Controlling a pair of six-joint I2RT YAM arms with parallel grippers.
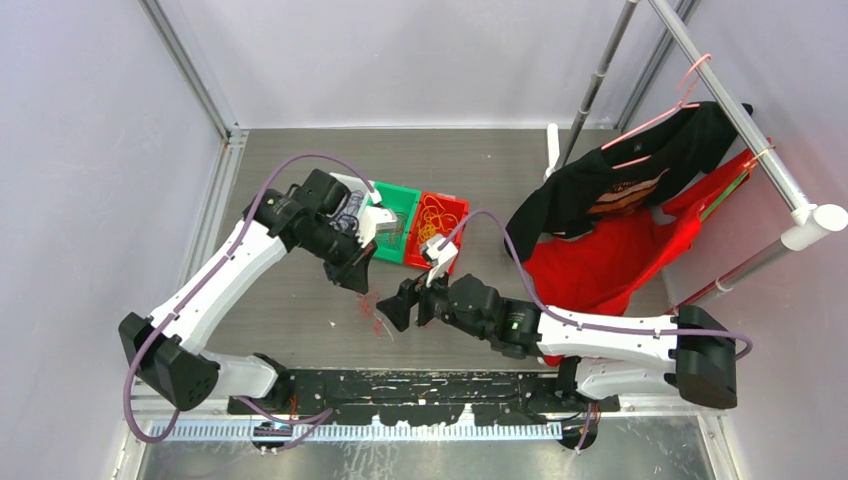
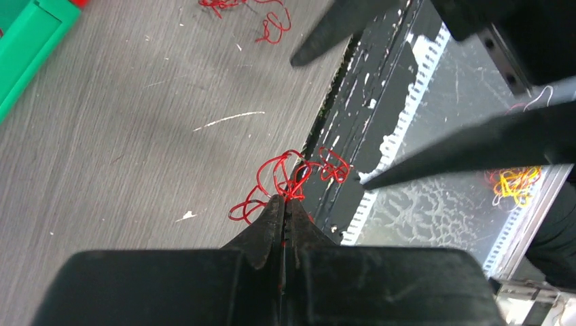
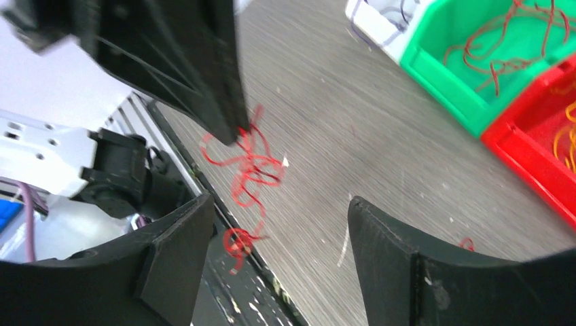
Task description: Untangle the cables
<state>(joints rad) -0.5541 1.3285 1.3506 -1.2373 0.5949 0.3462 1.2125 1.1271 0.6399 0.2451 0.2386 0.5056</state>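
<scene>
Left tool point(image 2: 284, 204) pinches the red cables point(image 2: 297, 182) tight; right tool point(image 3: 278, 204) is spread wide. Some strands point(image 3: 502, 41) lie in the green box point(image 3: 441, 88) and red box point(image 3: 523, 149), so it looks partway done.

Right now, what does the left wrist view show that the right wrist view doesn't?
Left wrist only: a yellow tangle beyond the black rail. Right wrist only: dark red strands inside the green bin and orange-yellow strands inside the red bin. Both: the left gripper shut on the red cables, with the right gripper open close by.
</scene>
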